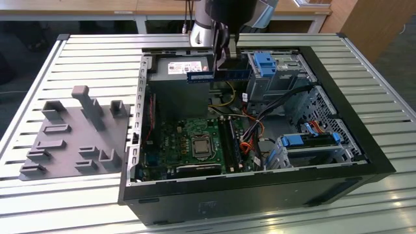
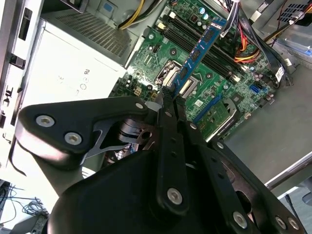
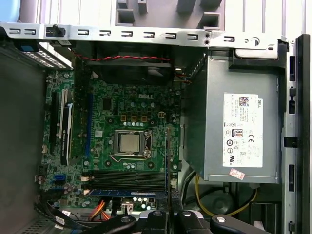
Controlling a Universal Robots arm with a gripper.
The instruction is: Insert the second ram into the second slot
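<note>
Hand (image 2: 171, 95) is clamped on the second ram (image 2: 199, 51); you see the stick held in the air above the motherboard (image 3: 131, 107) inside the open case (image 1: 260, 200).
</note>
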